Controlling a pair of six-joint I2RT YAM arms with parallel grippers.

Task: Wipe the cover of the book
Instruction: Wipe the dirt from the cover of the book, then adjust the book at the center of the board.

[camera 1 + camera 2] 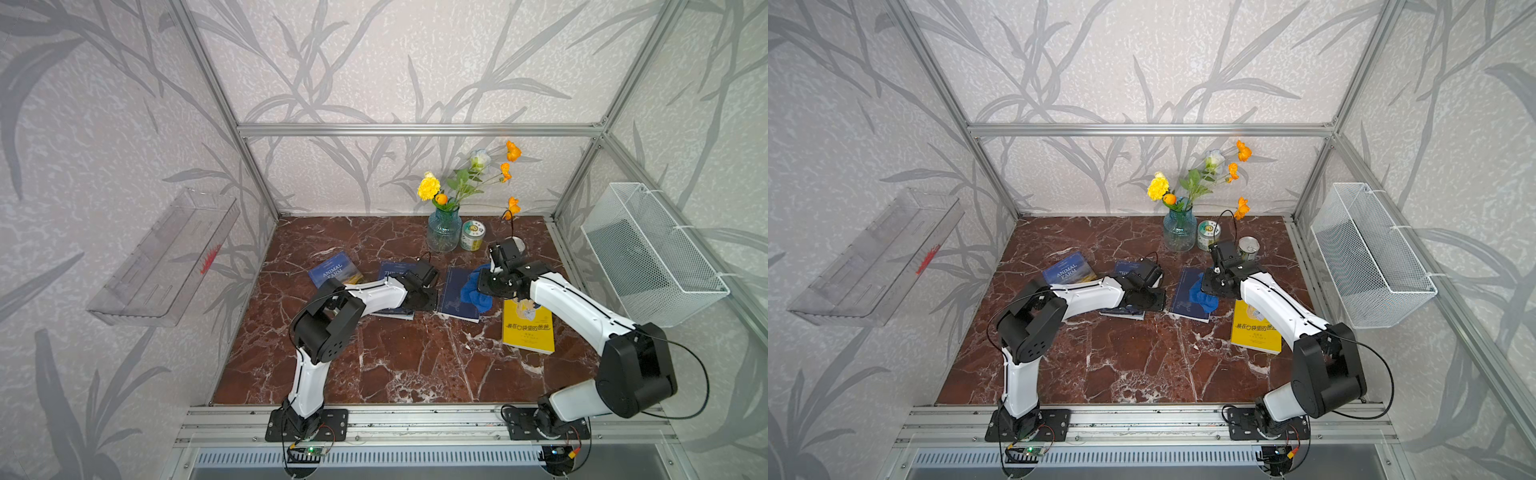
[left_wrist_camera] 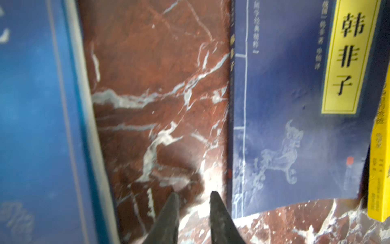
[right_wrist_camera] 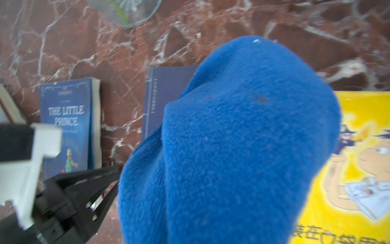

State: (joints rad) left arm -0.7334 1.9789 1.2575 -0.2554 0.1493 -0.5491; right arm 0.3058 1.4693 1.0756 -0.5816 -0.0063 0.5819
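Red marble tabletop (image 1: 395,365), leaf-print walls, several books lying flat. Target looks like the navy book (image 1: 454,293), mid-table btw The Little Prince (image 3: 67,126) and the yellow book (image 1: 528,332). In left wrist view the yellow one touches or overlaps its edge, can't tell which.

R gripper (image 1: 1209,286) is clamped on the blue cloth (image 1: 476,293). Cloth is bunched, hanging in the air over the navy cover's side nearest the yellow book. L gripper (image 2: 194,196) shows a narrow gap w/ nothing in it, tips over bare marble just beside the navy book's spine.

Step, my read: letting the cloth go over the book, wiping stroke comes after. To do it well:
- Press the cloth flat enough to drag w/o lifting.
- Sweep across the whole face toward the spine.
- Book's thin and loose on slick marble, prob slides, so pin the spine edge w/ L tips before you stroke.
- Don't let the cloth snag the yellow book.
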